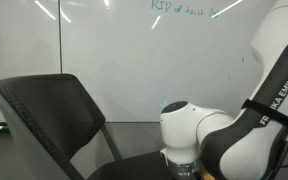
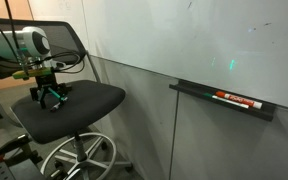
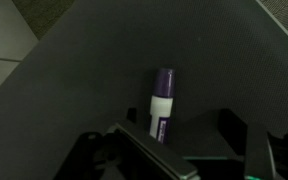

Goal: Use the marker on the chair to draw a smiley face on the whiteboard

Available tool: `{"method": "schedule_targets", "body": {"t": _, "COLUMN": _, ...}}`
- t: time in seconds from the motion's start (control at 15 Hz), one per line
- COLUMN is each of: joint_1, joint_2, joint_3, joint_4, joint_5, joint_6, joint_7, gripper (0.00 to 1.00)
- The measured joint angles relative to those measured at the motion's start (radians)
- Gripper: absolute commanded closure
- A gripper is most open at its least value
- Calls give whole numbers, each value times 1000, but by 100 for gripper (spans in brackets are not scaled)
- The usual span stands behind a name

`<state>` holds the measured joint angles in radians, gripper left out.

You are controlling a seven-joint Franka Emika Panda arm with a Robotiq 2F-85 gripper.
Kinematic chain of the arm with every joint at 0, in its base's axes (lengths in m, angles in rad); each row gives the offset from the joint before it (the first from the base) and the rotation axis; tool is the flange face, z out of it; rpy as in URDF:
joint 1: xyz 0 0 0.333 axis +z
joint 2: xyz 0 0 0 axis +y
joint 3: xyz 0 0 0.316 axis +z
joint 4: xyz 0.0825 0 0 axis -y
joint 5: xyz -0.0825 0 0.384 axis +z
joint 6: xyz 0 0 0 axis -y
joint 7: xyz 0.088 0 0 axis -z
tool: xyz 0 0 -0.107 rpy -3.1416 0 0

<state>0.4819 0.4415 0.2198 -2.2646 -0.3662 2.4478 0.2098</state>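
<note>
While gripper (image 3: 179,135) gapes unclamped astride marker (image 3: 162,100) on chair (image 3: 74,70) seat; marker off-centre, nr one finger; risk: closing nudges it, rolls away, skewed grip.

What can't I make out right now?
- Wrist view: the marker lies between the gripper's fingers; its lower end is hidden behind one, so contact is unclear.
- In an exterior view, the gripper partly hides the marker on the chair.
- In an exterior view, the arm and bottom edge hide the gripper.
- Whiteboard: any smiley face strokes are too faint to see.
</note>
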Motion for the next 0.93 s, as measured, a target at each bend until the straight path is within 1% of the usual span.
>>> {"method": "schedule_targets", "body": {"t": 0.27, "joint_1": 0, "joint_2": 9, "joint_3": 5, "joint_4": 12, "joint_5": 15, "joint_6": 9, "joint_7": -3, "gripper": 77}}
{"method": "schedule_targets", "body": {"t": 0.4, "joint_1": 0, "joint_2": 9, "joint_3": 8, "joint_4": 15, "joint_5": 24, "joint_6": 11, "joint_7": -7, "gripper": 91}}
{"method": "schedule_targets", "body": {"t": 0.47, "joint_1": 0, "joint_2": 9, "joint_3": 9, "joint_4": 16, "joint_5": 27, "joint_6": 11, "joint_7": -9, "gripper": 96}}
{"method": "schedule_targets", "body": {"t": 0.53, "joint_1": 0, "joint_2": 9, "joint_3": 9, "joint_4": 17, "joint_5": 29, "joint_6": 12, "joint_7": -11, "gripper": 97}}
{"method": "schedule_targets", "body": {"t": 0.6, "joint_1": -1, "joint_2": 9, "joint_3": 9, "joint_4": 17, "joint_5": 30, "joint_6": 13, "joint_7": -12, "gripper": 93}}
{"method": "schedule_targets", "body": {"t": 0.93, "joint_1": -8, "joint_2": 9, "joint_3": 9, "joint_4": 17, "joint_5": 31, "joint_6": 13, "joint_7": -25, "gripper": 93}}
